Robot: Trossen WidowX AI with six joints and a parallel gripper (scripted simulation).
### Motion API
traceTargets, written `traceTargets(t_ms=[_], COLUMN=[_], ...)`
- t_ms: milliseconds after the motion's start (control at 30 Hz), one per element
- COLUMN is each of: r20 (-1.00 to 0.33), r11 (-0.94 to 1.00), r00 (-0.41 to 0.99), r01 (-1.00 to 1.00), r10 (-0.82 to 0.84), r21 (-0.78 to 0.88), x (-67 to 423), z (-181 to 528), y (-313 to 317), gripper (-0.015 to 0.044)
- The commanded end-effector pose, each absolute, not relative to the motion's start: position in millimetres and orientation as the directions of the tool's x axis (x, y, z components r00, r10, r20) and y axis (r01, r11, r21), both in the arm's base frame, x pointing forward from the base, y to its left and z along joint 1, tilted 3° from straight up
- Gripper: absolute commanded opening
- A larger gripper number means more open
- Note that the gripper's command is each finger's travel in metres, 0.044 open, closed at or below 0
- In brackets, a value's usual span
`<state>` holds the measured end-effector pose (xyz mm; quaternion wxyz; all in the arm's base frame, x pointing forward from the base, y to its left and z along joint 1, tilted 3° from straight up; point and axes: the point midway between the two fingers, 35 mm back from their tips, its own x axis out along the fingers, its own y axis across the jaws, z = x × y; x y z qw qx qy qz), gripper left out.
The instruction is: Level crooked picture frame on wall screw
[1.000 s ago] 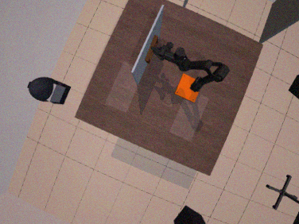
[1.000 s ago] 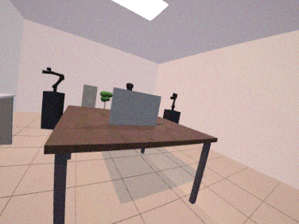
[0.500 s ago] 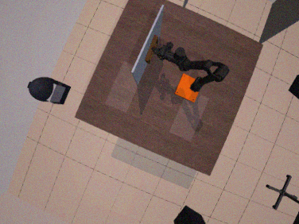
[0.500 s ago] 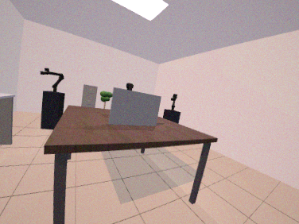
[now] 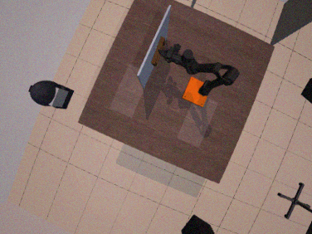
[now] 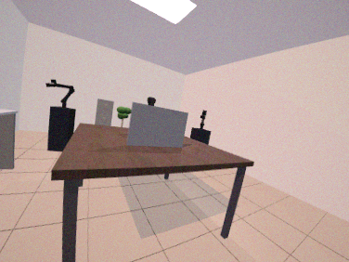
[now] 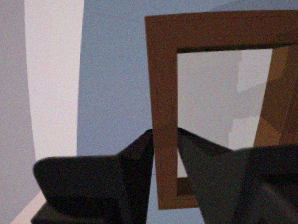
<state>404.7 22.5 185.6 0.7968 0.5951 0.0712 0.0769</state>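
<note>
A brown wooden picture frame (image 7: pixel 165 100) (image 5: pixel 159 48) hangs against the blue-grey wall panel (image 5: pixel 155 46) (image 7: pixel 115 75) (image 6: pixel 158 125) that stands upright on the table. In the wrist view my gripper (image 7: pixel 164 133) is shut on the frame's left side bar, one dark finger on each side of it, near the lower corner. The frame's bars look tilted in that view. From above, the arm reaches from its orange base (image 5: pixel 195 92) to the panel. In the exterior view the panel hides the frame and most of the arm. The screw and the notched strip are hidden.
The panel stands on a brown wooden table (image 5: pixel 124 112) (image 6: pixel 116 158). Around the table on the tiled floor stand a dark pedestal with another arm (image 6: pixel 61 122), a small green plant (image 6: pixel 123 112) and a camera stand (image 5: pixel 295 201).
</note>
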Motion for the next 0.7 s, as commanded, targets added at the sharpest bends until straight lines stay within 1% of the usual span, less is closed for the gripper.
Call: traceTargets(t_ms=[0, 667], r20=[-0.022, -0.022], r11=[0.277, 0.277], r00=[0.979, 0.979], r01=[-0.036, -0.036], r10=[0.203, 0.203], r21=[0.96, 0.96], x=[404.9, 404.5], z=[186.2, 192.0], y=[22.3, 24.4], gripper=[0.0, 0.0])
